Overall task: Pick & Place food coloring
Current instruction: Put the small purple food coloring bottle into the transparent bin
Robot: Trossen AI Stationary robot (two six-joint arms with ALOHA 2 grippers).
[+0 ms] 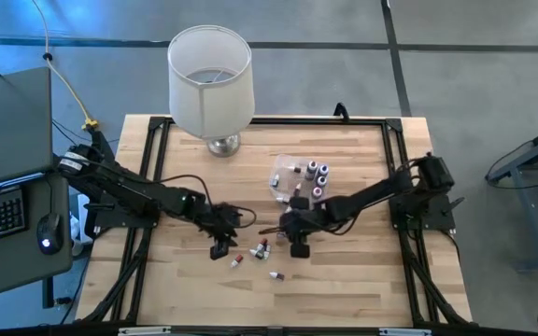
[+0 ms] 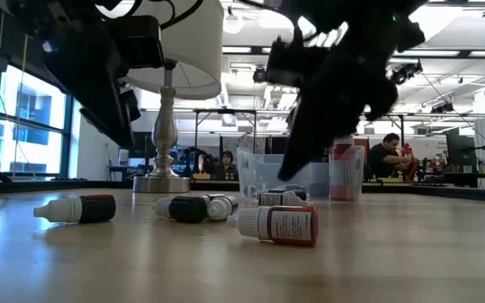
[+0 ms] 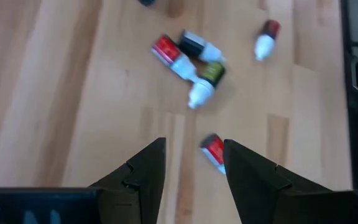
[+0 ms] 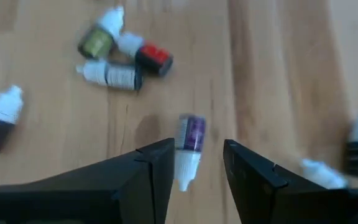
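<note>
Bottles of food coloring (image 1: 261,250): roughly five loose mid-table toward the front edge. Left gripper (image 3: 193,163) and right gripper (image 4: 197,163) both hang open, holding nothing.

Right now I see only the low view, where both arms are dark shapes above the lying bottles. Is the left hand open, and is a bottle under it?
Observer: Yes. In the left wrist view the left hand is open, and a red-labelled bottle lies on the wood between its fingertips, not gripped.
Operator: And the right hand?
Observer: The right hand is open too. A purple-labelled bottle shows between its fingers, white cap toward the camera.
Operator: Where is the tub from above?
Observer: The clear tub sits beyond the right hand, on the lamp's side of the table, with several standing bottles in it.
</note>
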